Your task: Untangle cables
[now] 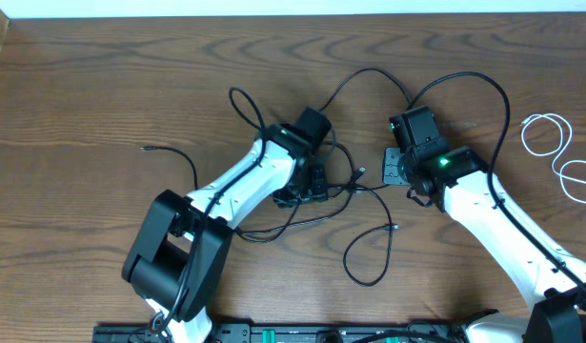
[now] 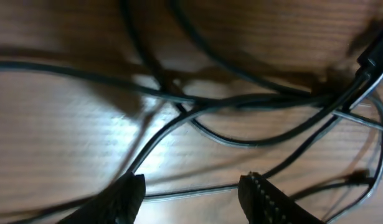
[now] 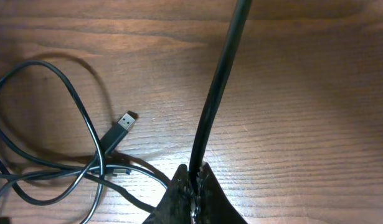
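The left gripper (image 2: 194,198) is hanging with its jaws partly apart, gripping nothing, just above a tangle of black cables (image 2: 241,102) lying mid-table. The right gripper (image 3: 194,183) is pinching one black cable (image 3: 216,93) tight, with a USB plug (image 3: 124,122) lying nearby. Farther right, a white cable (image 1: 556,152) is lying looped, well apart, on the wooden table (image 1: 83,86).
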You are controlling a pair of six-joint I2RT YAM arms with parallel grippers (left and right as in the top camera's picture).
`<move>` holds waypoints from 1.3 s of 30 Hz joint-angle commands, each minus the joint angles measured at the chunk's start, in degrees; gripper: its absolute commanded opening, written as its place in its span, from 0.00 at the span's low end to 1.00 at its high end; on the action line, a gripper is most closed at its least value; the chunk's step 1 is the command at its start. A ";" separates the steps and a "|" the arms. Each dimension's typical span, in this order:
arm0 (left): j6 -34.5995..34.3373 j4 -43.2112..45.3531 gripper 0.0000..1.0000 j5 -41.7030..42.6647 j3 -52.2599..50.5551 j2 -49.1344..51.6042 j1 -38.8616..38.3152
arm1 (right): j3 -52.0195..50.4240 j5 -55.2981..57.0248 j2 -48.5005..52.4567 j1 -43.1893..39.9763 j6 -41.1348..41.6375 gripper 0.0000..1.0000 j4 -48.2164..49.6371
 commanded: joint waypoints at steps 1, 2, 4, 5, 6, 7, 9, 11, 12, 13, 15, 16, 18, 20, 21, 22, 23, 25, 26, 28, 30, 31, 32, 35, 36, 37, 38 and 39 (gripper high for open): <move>0.72 3.50 0.54 0.33 -3.06 0.44 -0.42 | 0.72 1.09 0.20 -0.09 -0.81 0.01 -0.04; 0.72 4.90 0.54 -0.35 -4.04 0.44 -0.46 | 0.72 1.09 0.20 -0.09 -0.81 0.01 -0.02; 0.31 7.91 0.54 -3.72 -6.58 0.44 -0.44 | 0.72 1.09 0.20 -0.09 -0.81 0.01 -0.04; -0.26 8.57 0.54 -4.63 -7.23 0.44 -0.44 | 0.72 1.09 0.20 -0.07 -0.81 0.01 -0.04; -1.01 9.20 0.54 -5.68 -8.00 0.44 -0.44 | 0.72 1.09 0.20 -0.09 -0.81 0.01 -0.04; -1.95 9.81 0.53 -6.88 -8.83 0.44 -0.44 | 0.72 1.09 0.20 -0.09 -0.81 0.01 -0.04; -2.29 10.34 0.21 -8.11 -9.75 0.44 -0.44 | 0.72 1.09 0.20 -0.09 -0.81 0.01 -0.02; -2.12 9.94 0.08 -8.81 -9.77 0.42 -0.24 | 0.72 1.09 0.20 -0.09 -0.81 0.01 -0.02; -1.90 9.90 0.08 -8.81 -9.70 0.33 -0.04 | 0.72 1.09 0.20 -0.09 -0.81 0.01 -0.04; -1.31 9.73 0.07 -8.79 -9.60 0.17 0.22 | 0.72 1.09 0.20 -0.09 -0.81 0.01 -0.02; -0.50 9.14 0.07 -8.81 -9.22 -0.55 1.09 | 0.72 1.09 0.20 -0.09 -0.81 0.01 -0.02; 0.07 8.59 0.07 -8.81 -9.01 -1.07 1.57 | 0.72 1.09 0.20 -0.09 -0.81 0.01 -0.02; 1.79 6.71 0.07 -8.83 -8.26 -3.04 2.93 | 0.72 1.09 0.20 -0.09 -0.81 0.01 -0.04; 2.21 4.90 0.08 -8.83 -7.63 -6.64 4.90 | 0.72 1.09 0.20 -0.09 -0.81 0.01 -0.04; 2.29 4.66 0.07 -8.83 -7.58 -8.35 5.68 | 0.72 1.09 0.20 -0.09 -0.81 0.01 -0.02; 2.27 4.46 0.07 -8.81 -7.58 -10.58 6.60 | 0.72 1.09 0.20 -0.09 -0.81 0.01 -0.04; 2.27 4.46 0.08 -8.81 -7.58 -12.39 7.32 | 0.72 1.09 0.20 -0.09 -0.81 0.01 -0.02; 2.27 4.52 0.07 -8.81 -7.58 -16.65 8.83 | 0.72 1.09 0.20 -0.09 -0.81 0.01 -0.04; 2.27 4.50 0.08 -8.81 -7.58 -18.71 9.53 | 0.72 1.09 0.20 -0.09 -0.81 0.01 -0.02; 2.27 4.52 0.07 -8.83 -7.58 -22.88 11.04 | 0.72 1.09 0.20 -0.09 -0.81 0.01 -0.04; 2.27 4.52 0.07 -8.83 -7.58 -26.27 12.50 | 0.72 1.09 0.20 -0.09 -0.81 0.01 -0.04; 2.27 4.50 0.08 -8.83 -7.58 -28.02 13.38 | 0.72 1.09 0.20 -0.09 -0.81 0.01 -0.04; 2.27 4.50 0.08 -8.83 -7.58 -29.33 14.08 | 0.72 1.09 0.20 -0.09 -0.81 0.01 -0.04; 2.25 4.48 0.07 -8.83 -7.58 -33.27 16.65 | 0.72 1.09 0.20 -0.09 -0.81 0.01 -0.04; 2.23 4.48 0.08 -8.83 -7.58 -34.29 17.46 | 0.72 1.09 0.20 -0.09 -0.81 0.01 -0.04; 1.97 4.46 0.07 -8.85 -7.58 -35.28 18.38 | 0.72 1.09 0.20 -0.09 -0.81 0.01 -0.04; 1.14 4.31 0.07 -8.85 -7.58 -36.04 19.19 | 0.72 1.09 0.20 -0.09 -0.81 0.01 -0.04; -0.24 4.04 0.07 -8.85 -7.58 -36.81 20.17 | 0.72 1.09 0.20 -0.09 -0.83 0.01 -0.04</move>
